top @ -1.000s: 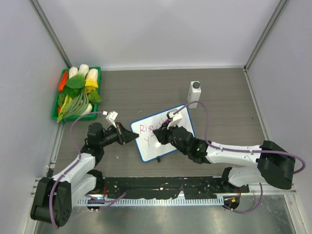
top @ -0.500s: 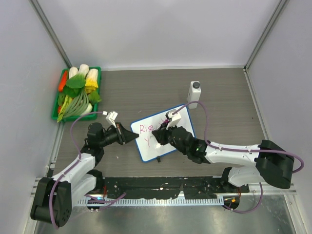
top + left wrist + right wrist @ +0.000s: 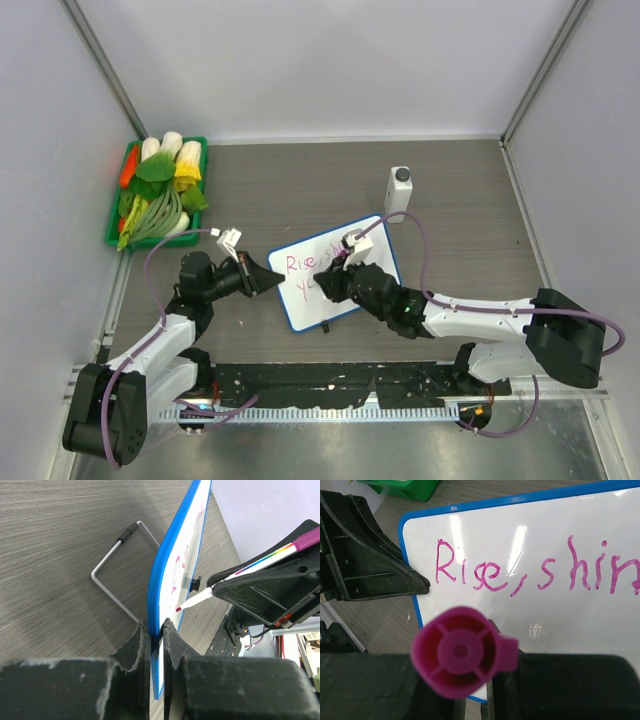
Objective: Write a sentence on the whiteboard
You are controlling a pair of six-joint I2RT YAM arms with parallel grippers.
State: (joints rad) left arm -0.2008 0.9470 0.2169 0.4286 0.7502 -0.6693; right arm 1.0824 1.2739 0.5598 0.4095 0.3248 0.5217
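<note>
**both grippers closed, one on the board's rim and one on the marker**

the whiteboard (image 3: 310,312) sat near the middle of the table (image 3: 300,190), turned at an angle, in front of the two arm bases. the left gripper (image 3: 156,630) was closed on the board's blue rim at its left edge, one finger on each face. in the left wrist view the board appeared edge-on, with a bent wire stand (image 3: 117,565) on the side facing the table; whether the board lay flat could not be told.

the right gripper (image 3: 335,280) hung over the board's centre, its jaws clamped on a marker (image 3: 252,565) with a white barrel, rainbow stripe and pink end. the pink end cap filled the lower middle of the right wrist view. the marker's tip was right at the writing face, beside a pink stroke.

the sentence (image 3: 540,570) was in pink handwriting. its top line read "rise, shin" before running off the edge of the right wrist view. a second line began below it with a "y" and a curved stroke in the top view, the rest hidden by the right gripper.

a white bottle (image 3: 399,193) with a grey cap stood just behind the board's far right corner. a green tray (image 3: 113,225) of vegetables sat at the table's far left, well apart from the board.
</note>
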